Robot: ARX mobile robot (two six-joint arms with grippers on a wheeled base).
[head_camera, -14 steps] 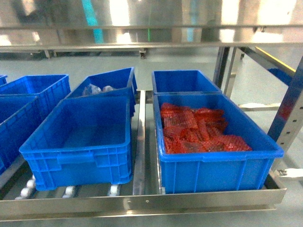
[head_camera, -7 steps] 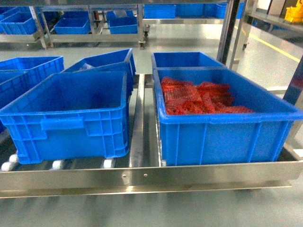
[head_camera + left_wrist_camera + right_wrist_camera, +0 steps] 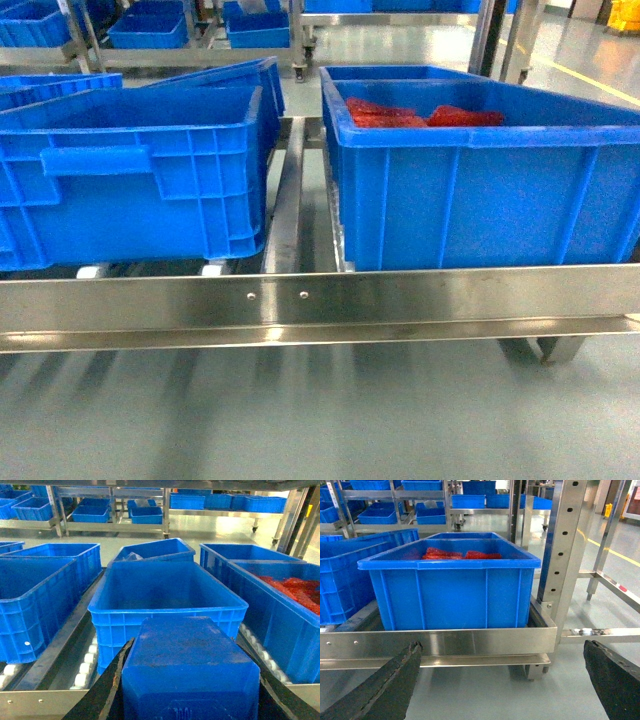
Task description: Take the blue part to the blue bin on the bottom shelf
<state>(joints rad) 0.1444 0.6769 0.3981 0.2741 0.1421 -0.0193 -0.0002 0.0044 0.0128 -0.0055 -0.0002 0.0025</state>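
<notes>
The blue part, a chunky blue plastic block, fills the bottom of the left wrist view, and my left gripper is shut on it with a black finger on each side. Just beyond it stands an empty blue bin on the bottom shelf; the head view shows the same blue bin from the side, behind the steel front rail of the bottom shelf. My right gripper hangs open over the floor before the rail, holding nothing. Neither gripper shows in the head view.
A blue bin of red parts sits right of the empty one, also seen as the red-part bin from the right wrist. More blue bins stand left and behind. A perforated steel upright rises at the shelf's right corner.
The head view has dropped from looking down into the bins to rim level, so the bins now show side-on and the front rail sits mid-frame.
</notes>
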